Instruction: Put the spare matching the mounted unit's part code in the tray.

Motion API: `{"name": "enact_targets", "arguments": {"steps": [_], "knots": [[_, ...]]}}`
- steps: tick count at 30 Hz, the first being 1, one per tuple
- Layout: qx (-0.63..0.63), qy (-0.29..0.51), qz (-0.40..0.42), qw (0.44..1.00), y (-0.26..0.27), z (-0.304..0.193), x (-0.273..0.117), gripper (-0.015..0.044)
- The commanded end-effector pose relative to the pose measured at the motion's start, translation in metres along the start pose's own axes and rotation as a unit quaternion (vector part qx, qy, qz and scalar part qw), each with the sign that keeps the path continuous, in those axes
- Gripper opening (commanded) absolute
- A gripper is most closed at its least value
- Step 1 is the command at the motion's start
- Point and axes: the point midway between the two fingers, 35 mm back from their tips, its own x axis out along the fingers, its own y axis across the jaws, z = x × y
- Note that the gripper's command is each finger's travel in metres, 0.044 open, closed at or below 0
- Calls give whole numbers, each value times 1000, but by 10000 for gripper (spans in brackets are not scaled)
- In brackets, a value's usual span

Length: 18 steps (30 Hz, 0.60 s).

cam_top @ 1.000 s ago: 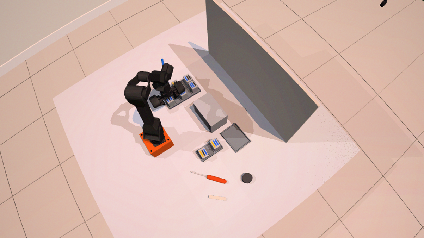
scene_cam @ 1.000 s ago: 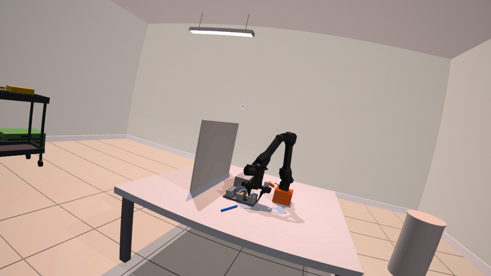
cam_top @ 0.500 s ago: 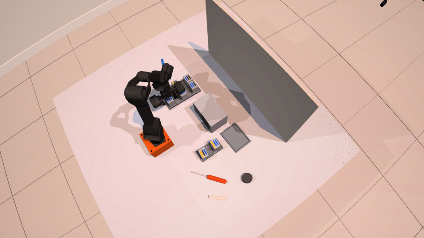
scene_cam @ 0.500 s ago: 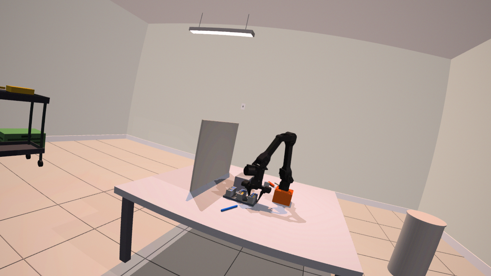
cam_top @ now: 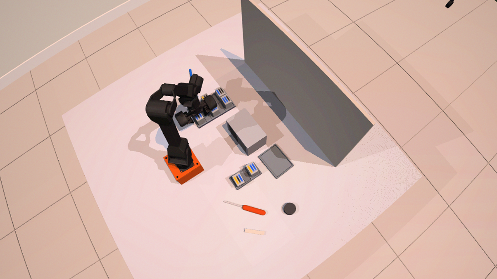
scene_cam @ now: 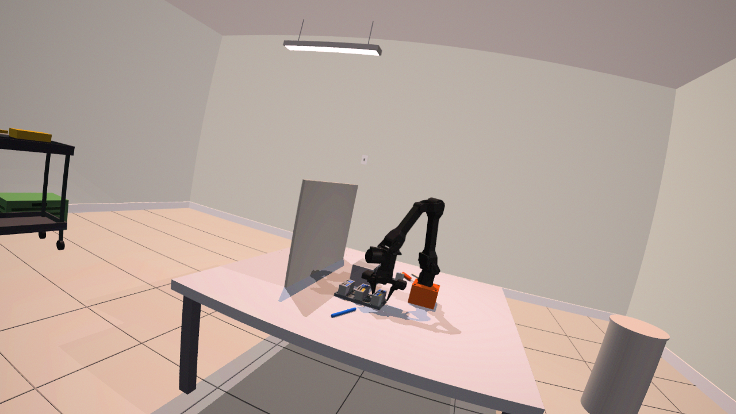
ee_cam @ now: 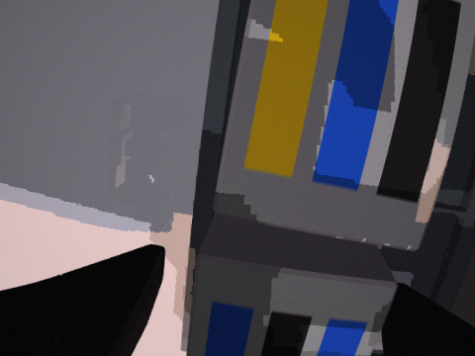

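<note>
On the top view's clock face, centred on the orange base (cam_top: 196, 172) (scene_cam: 422, 298), you have one large rack (cam_top: 216, 117) (scene_cam: 355, 301) (ee_cam: 214, 109) at one o'clock. You can count five striped blocks (cam_top: 225, 99) (scene_cam: 345, 287) (ee_cam: 307, 203) in it; the arm may hide more. At three o'clock sit one small rack (cam_top: 248, 181) with two striped blocks and, farther out, your one tray (cam_top: 276, 161), with no block in it. One grey box (cam_top: 248, 127) (scene_cam: 362, 271) stands at two o'clock, one blue pen (cam_top: 190, 71) (scene_cam: 343, 312) at twelve. Toward four you see one screwdriver (cam_top: 253, 210) (scene_cam: 406, 276) and one black disc (cam_top: 289, 208).

Your arm (cam_top: 168, 130) (scene_cam: 432, 231) rises from its base, bends at a high elbow and slopes down toward one o'clock. The gripper (cam_top: 196, 113) (scene_cam: 381, 296) (ee_cam: 277, 283) points down at the large rack, its fingers apart, gripping nothing. You cannot tell the matching spare: no code is readable.
</note>
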Motion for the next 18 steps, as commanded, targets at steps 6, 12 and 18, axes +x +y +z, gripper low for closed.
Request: {"name": "enact_targets", "arguments": {"steps": [6,12,18], "knots": [[-2,2,1,1000,1,-1,1,300],[-2,2,1,1000,1,-1,1,300],[0,0,0,1000,0,0,0,274]]}}
